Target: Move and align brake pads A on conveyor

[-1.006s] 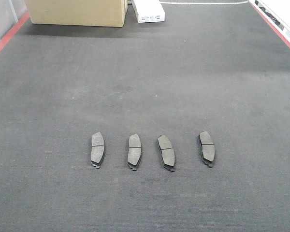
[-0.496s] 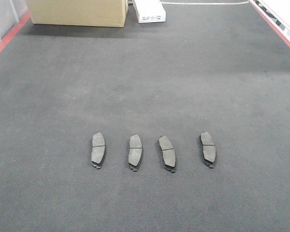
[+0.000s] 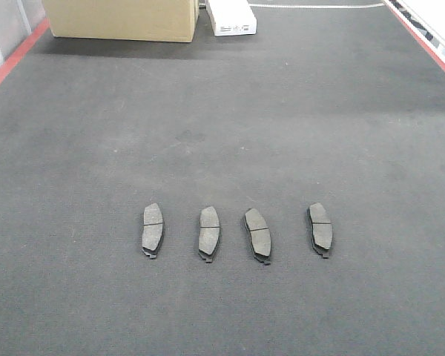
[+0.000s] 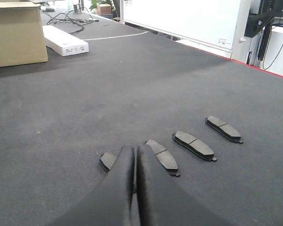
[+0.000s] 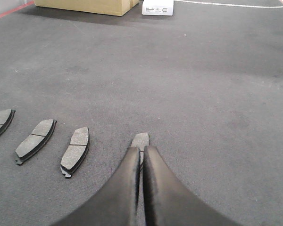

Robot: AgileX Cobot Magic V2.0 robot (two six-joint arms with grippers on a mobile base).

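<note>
Nearest the cameras, both grippers are sitting idle: the left gripper (image 4: 134, 162) is showing its two dark fingers pressed together with nothing between them, and the right gripper (image 5: 141, 162) is likewise closed on nothing, each hovering just behind the row of parts. Just beyond the fingertips, the four brake pads A (image 3: 236, 231) are lying flat, friction face up, side by side in a row across the near part of the conveyor (image 3: 230, 119), well apart from its red edges. The leftmost pad (image 3: 153, 229) and its neighbour (image 3: 208, 231) are standing nearly straight, while the third pad (image 3: 257, 234) is leaning slightly off line and the rightmost pad (image 3: 320, 227) is sitting a little farther from the rest. Judging by their look, these pads are stiff and dense for their size, with a dark backing plate under a rough grey friction layer, so they are likely gripping well and not bending or crushing. The narrow width across the centre groove seems the best place to pinch, with the flat belt resisting any sliding nudge. Farther back, a cardboard box (image 3: 119, 18) and a white carton (image 3: 233, 18) are resting at the far end of the belt.
</note>
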